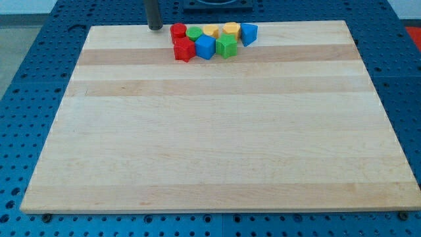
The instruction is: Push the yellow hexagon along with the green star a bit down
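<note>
Yellow hexagon (231, 29) and green star (226, 46) crowd the board's (210, 131) top edge; my tip (155, 27), no pincer, sits left.

Showing pale, smooth, matt wood grain across the tabletop (217, 131); looking like glossy plastic on the green star (226, 46); appearing dark, dull metal at my tip (154, 27).

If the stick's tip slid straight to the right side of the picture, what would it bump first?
Probably the red block: it sits just to the view's right of my tip, at the left end of the cluster. Depth is hard to judge, so the tip might slip just behind it.
</note>
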You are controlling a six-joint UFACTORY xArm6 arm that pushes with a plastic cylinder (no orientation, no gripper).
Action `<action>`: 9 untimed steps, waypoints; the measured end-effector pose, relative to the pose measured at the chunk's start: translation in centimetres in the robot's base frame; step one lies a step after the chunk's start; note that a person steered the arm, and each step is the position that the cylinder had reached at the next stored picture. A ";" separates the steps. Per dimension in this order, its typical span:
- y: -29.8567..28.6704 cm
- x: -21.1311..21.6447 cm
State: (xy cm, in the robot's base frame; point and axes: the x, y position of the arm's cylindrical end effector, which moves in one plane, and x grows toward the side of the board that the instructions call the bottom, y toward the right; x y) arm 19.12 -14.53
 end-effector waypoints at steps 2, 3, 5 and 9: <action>1.9 0.0; 2.9 0.0; 9.8 0.3; 17.7 3.7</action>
